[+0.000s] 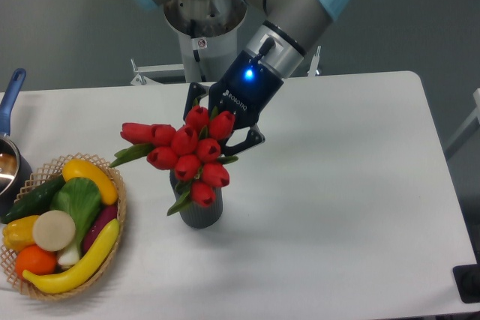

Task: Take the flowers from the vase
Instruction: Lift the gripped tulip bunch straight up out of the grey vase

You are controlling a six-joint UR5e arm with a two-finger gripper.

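A bunch of red tulip flowers (187, 151) with green leaves hangs tilted to the left, just above the mouth of the vase (201, 213). The vase is small, dark grey and ribbed, and it stands upright on the white table. The lowest bud overlaps the vase's rim, so I cannot tell whether the stems are still inside. My gripper (222, 130) reaches down from the upper right and is shut on the bunch behind the buds. One dark finger (252, 139) shows at the right of the flowers.
A woven basket (121, 201) of colourful fruit and vegetables sits at the front left. A metal pot (7, 166) with a blue handle stands at the left edge. The arm's base (201, 35) rises behind the table's far edge.
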